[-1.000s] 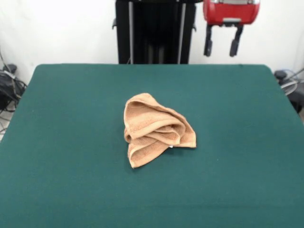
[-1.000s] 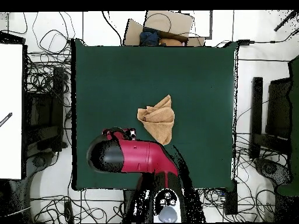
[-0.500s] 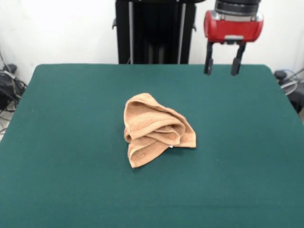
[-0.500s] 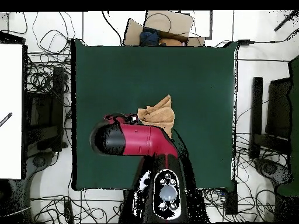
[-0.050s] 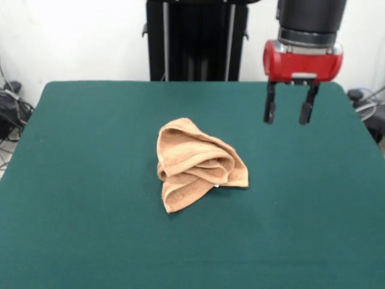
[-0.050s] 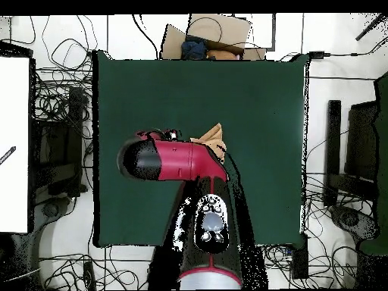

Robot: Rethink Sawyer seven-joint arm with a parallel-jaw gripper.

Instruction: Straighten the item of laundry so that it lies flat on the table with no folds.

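So the towel is sitting pretty much in the middle of the green bench, and it's nowhere near flat. It's bunched into a lumpy mound with several folds stacked over each other; you can see the hemmed edges curling across the front of the heap, and one rolled flap sticks out toward the camera side in the front view. There's a tiny bit of white peeking out at the lower right of the pile, probably a label, but it's too small to be sure.

The gripper is hanging in the air off to the right of the towel in the front view, toward the far side of the bench, well apart from the cloth and not touching anything. Its two black fingers point straight down with a clear gap between them, so it's spread open and empty. Above them is the red wrist block and the black cylinder of the arm.

From the overhead view, the red and black arm covers most of the towel, so only a small tan corner shows past it. The gripper itself is hidden under the arm there. Cables are scattered on the floor around the bench.
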